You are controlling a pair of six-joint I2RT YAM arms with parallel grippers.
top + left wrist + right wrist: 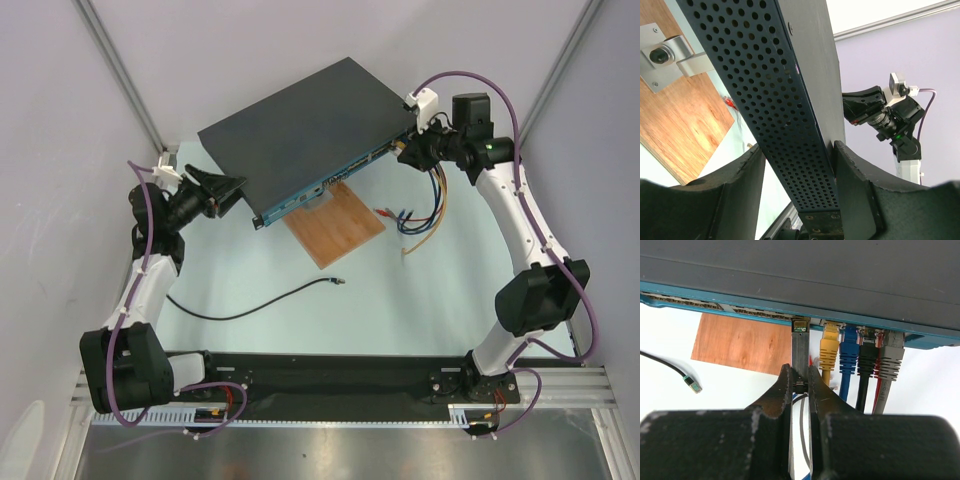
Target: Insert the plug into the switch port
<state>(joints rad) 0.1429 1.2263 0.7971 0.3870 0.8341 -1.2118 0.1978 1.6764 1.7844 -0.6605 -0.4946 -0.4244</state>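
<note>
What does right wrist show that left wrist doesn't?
Right wrist only: the switch ports on the blue face, yellow, blue, black and grey cables plugged in, the right gripper shut on a thin grey strip whose tip meets a port, and the plug lying loose. Left wrist only: the perforated side wall clamped in the left gripper, a silver bracket, the right arm. Both: the switch and wooden board.

The left arm (150, 265) leans up and inward from its base. The left hand (238, 192) has a finger pressed against each side of the dark box (790, 130). The right arm (522, 222) folds at the elbow, and the right hand (800, 370) is pinched on a thin grey stick (800, 347) that juts past its fingertips.
</note>
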